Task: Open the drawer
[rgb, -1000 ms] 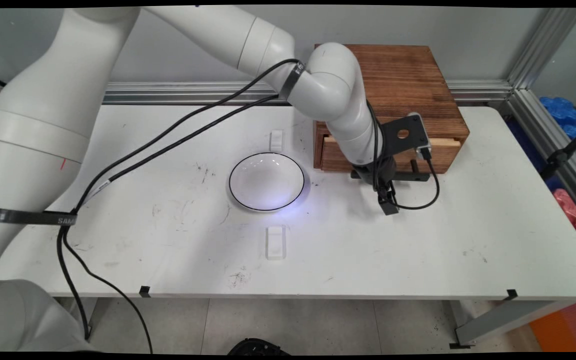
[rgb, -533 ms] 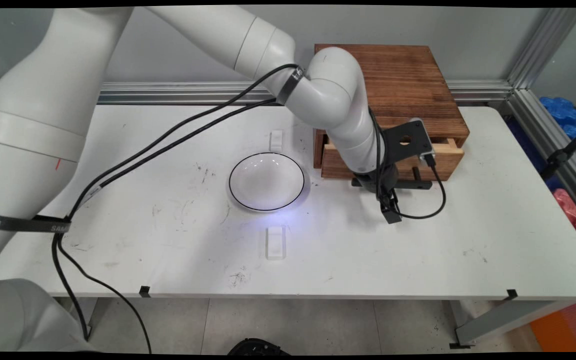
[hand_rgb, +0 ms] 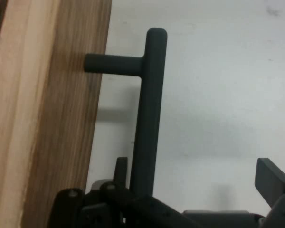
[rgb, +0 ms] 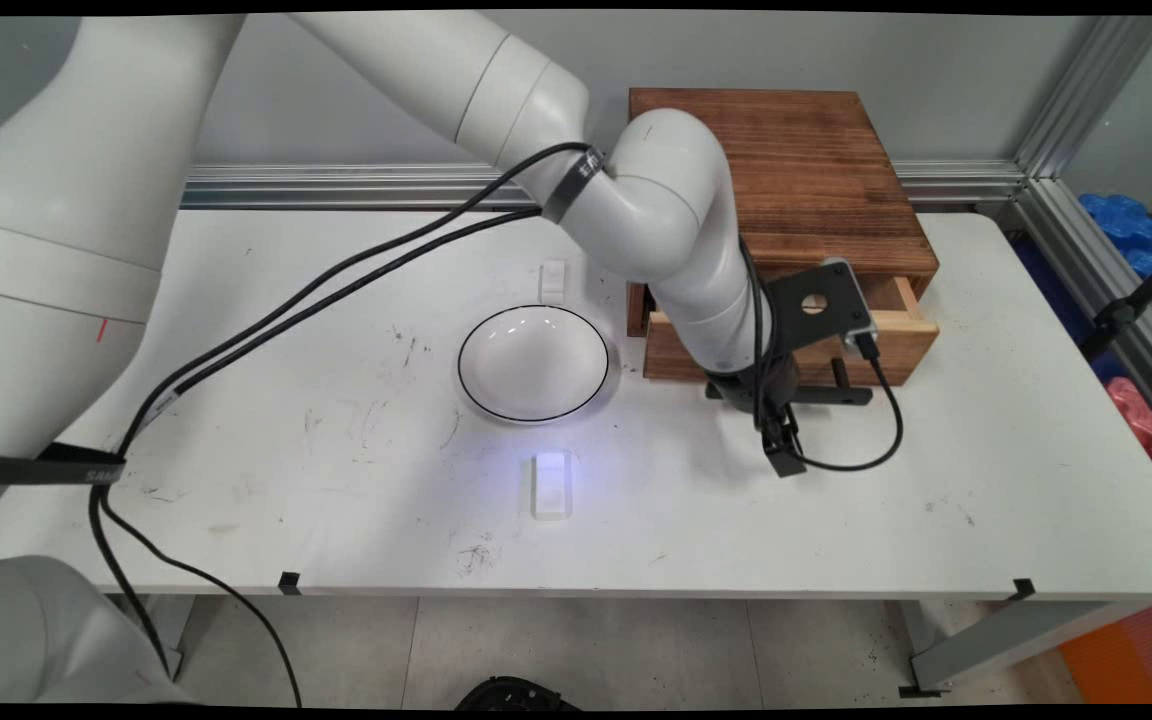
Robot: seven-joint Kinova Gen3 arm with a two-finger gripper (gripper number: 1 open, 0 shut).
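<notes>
My gripper (rgb: 768, 385) is hanging right of frame center, fingers spread wide around the black bar handle (hand_rgb: 146, 118) of the wooden drawer (rgb: 786, 345). One finger (hand_rgb: 273, 183) is standing clear of the bar. The drawer is sitting partly open; the white bowl (rgb: 533, 362) is resting left.

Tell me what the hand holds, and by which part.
Nothing is clamped: the drawer handle has its bar between the open fingers of the hand, close beside one.

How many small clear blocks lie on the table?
2. One block lies behind the bowl, another block in front of it. The arm may hide more.
</notes>
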